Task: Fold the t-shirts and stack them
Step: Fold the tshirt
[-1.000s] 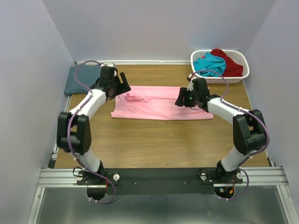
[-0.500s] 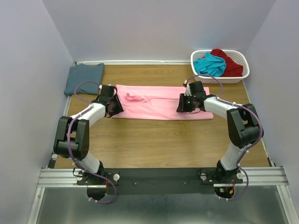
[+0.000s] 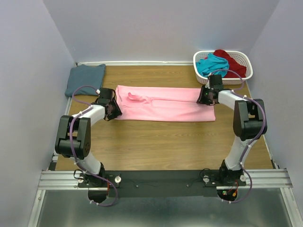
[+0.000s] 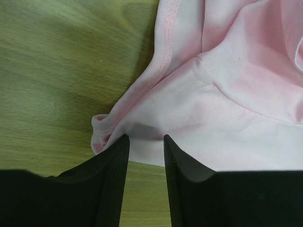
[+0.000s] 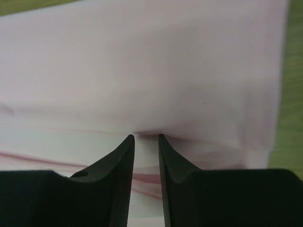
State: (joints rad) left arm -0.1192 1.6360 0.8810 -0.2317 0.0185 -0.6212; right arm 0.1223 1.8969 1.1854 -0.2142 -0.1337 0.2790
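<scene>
- Light pink t-shirt – laid out flat as a long band running left to right across the middle of the wooden surface; some wrinkling is seen near its left end.
- Left pincer – set low at the near left corner of the pink band. The jaws are drawn narrow, but nothing is pinched between the tips.
- Right pincer – set at the far right end of the band, next to the basket. The jaws are drawn narrow, but no cloth is nipped at the tips.
- Slate blue-grey t-shirt – folded, lying at the far left corner of the surface, apart from the pink one.
- Teal t-shirt and dark red t-shirt – heaped unfolded in the white slotted basket at the far right corner.
</scene>
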